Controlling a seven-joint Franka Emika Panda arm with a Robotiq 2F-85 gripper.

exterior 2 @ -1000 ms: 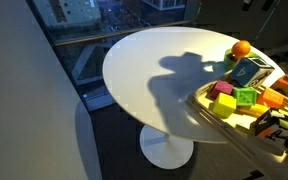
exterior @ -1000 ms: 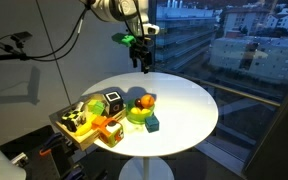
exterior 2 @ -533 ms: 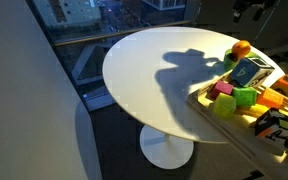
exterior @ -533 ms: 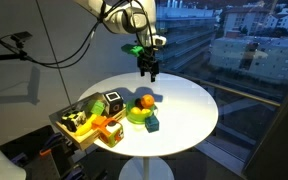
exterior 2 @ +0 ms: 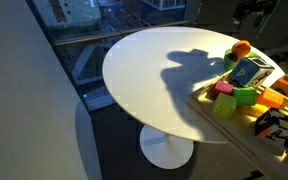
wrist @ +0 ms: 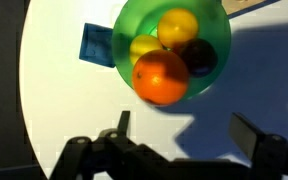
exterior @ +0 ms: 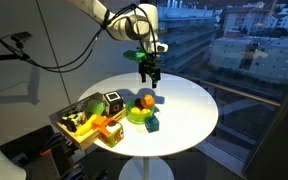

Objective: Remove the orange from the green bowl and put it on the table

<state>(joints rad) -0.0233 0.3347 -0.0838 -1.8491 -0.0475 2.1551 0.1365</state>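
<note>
Looking through the wrist view, we see our gripper point(wrist: 182, 130) with jaws spread wide, hovering above the orange point(wrist: 161, 78), which sits in the bowl point(wrist: 124, 35) among other fruit point(wrist: 179, 25). In an exterior view the arm point(exterior: 119, 22) bends over the table point(exterior: 189, 105), gripper pointing straight down.

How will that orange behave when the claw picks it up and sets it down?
Being round, the orange would probably roll on the flat table if let go carelessly. It rests against other fruit in the green bowl, so lifting may nudge them. Its smooth skin might slip in the open gripper.
</note>
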